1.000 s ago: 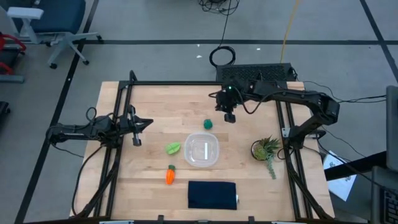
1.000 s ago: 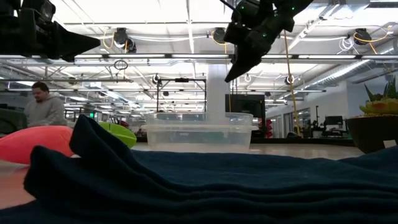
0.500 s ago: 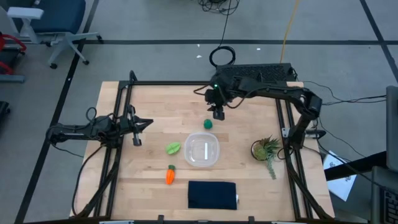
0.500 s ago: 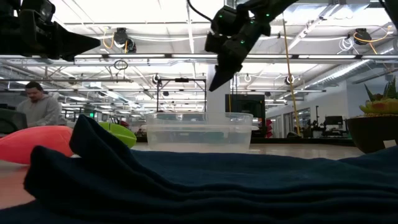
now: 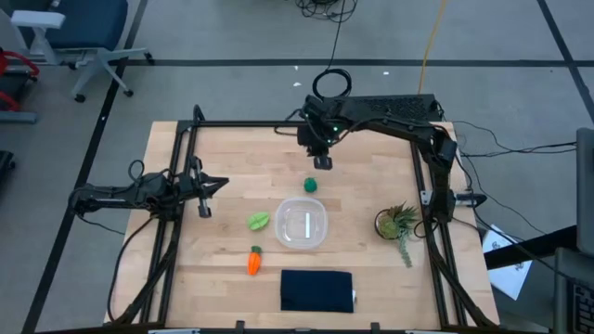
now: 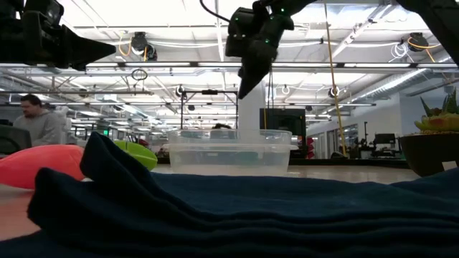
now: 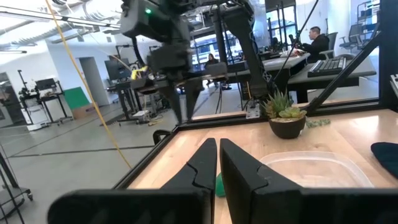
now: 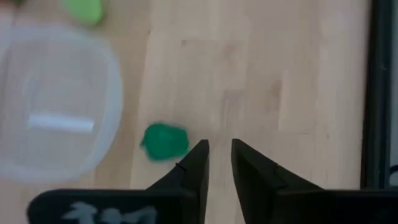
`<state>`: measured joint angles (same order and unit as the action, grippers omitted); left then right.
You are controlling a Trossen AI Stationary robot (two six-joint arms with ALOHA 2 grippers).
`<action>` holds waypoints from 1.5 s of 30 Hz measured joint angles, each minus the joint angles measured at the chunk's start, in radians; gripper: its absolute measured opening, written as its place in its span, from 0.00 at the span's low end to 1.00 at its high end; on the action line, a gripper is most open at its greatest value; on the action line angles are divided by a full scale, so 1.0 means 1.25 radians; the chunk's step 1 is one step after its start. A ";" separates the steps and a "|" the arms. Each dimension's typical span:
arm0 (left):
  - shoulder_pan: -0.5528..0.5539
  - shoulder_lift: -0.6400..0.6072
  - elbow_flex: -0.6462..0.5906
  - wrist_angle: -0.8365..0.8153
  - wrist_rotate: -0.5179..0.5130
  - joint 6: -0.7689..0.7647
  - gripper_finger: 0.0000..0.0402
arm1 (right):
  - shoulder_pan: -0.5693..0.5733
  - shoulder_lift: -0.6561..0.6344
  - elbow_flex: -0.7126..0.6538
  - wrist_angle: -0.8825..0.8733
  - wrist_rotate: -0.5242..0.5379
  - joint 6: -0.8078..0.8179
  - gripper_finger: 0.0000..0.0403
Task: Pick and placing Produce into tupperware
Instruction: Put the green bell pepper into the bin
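The dark green round piece [image 5: 311, 185] [image 8: 165, 140] rests on the wood on the far side of the clear tupperware [image 5: 302, 224] [image 8: 56, 106] [image 6: 229, 152]. The yellow-green leafy piece [image 5: 258, 221] lies left of the tupperware. The orange carrot [image 5: 253, 262] lies nearer, toward the near edge. My right gripper [image 5: 322, 160] [image 8: 219, 152] hangs above the table just beyond the green piece, its fingers pointing down with a narrow gap, holding nothing. My left gripper [image 5: 206, 197] [image 7: 217, 152] waits shut near the table's left side.
A dark navy cloth [image 5: 317, 290] [image 6: 229, 215] lies at the near edge. A spiky potted plant [image 5: 397, 223] stands right of the tupperware. A black frame rail [image 5: 278, 124] runs along the far edge. People sit in the room beyond.
My right gripper has swung toward the table's left and slightly toward the far edge, staying above the table. It has passed from right of the green piece to just beyond it. No toy has moved.
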<state>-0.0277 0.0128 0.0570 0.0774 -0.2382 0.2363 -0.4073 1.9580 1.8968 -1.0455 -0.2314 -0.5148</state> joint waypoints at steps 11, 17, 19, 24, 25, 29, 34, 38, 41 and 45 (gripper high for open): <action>0.000 0.000 0.000 0.000 0.000 -0.002 0.06 | 0.015 0.002 -0.087 -0.016 0.041 -0.299 0.16; 0.000 0.000 0.000 -0.013 0.001 -0.003 0.06 | 0.022 0.001 -0.167 0.018 0.052 -0.403 0.29; 0.000 0.000 0.000 -0.022 0.001 -0.004 0.06 | 0.028 0.002 -0.185 0.025 0.078 -0.416 0.36; 0.000 0.000 0.000 -0.036 0.001 -0.004 0.06 | 0.041 0.002 -0.226 0.055 0.081 -0.454 0.54; 0.000 0.000 0.000 -0.038 0.000 -0.004 0.06 | 0.044 0.002 -0.231 0.064 0.081 -0.454 0.58; 0.000 0.000 0.000 -0.039 0.000 -0.004 0.06 | 0.051 0.001 -0.248 0.116 0.082 -0.454 0.72; 0.000 0.000 0.000 -0.041 0.000 -0.004 0.06 | 0.060 0.001 -0.263 0.174 0.084 -0.440 0.81; 0.000 0.000 0.000 -0.041 0.000 -0.004 0.06 | 0.063 0.002 -0.275 0.210 0.084 -0.428 0.82; 0.000 0.000 0.000 -0.041 0.001 -0.004 0.06 | 0.063 0.002 -0.286 0.217 0.084 -0.436 0.82; 0.000 0.000 0.000 -0.041 0.000 -0.004 0.06 | 0.063 0.001 -0.294 0.218 0.080 -0.439 0.82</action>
<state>-0.0279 0.0128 0.0570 0.0258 -0.2379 0.2317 -0.3290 1.9598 1.5293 -0.7727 -0.1314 -1.0634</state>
